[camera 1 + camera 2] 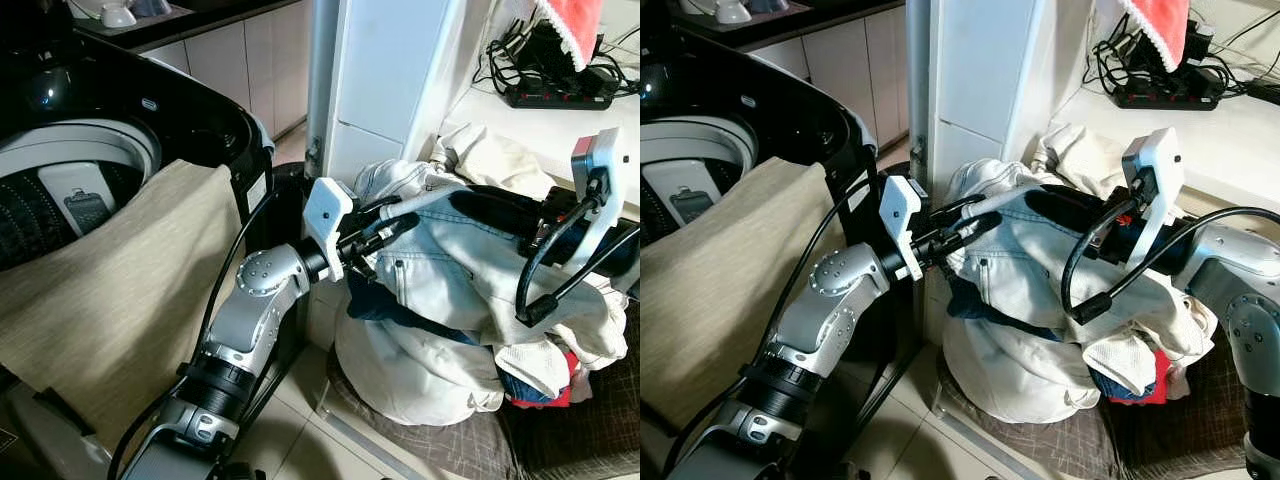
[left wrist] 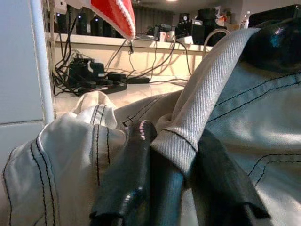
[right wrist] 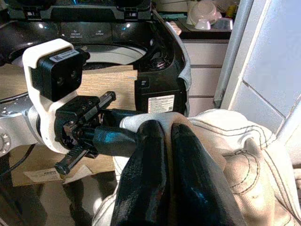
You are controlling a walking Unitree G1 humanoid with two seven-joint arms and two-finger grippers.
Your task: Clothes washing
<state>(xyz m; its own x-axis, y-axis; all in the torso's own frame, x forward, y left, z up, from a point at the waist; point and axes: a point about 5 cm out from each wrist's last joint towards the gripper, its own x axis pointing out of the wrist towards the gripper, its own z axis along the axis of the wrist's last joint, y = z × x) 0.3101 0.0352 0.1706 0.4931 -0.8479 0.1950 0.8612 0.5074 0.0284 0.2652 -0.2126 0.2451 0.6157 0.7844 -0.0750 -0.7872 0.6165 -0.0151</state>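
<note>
Pale denim jacket pinched between left hand and right hand, both clamped on it.

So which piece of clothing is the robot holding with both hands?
Look right of the black washing machine, at the heap of laundry on the brown cushioned seat. On top lies the pale denim jacket, pinched by left gripper and right gripper; it has dark stitching.

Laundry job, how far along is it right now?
Done: washer lid open, a beige cloth draped over its rim. In hand: both the left end effector and the right end effector are shut on the pale denim jacket. Left: the laundry heap below.
</note>
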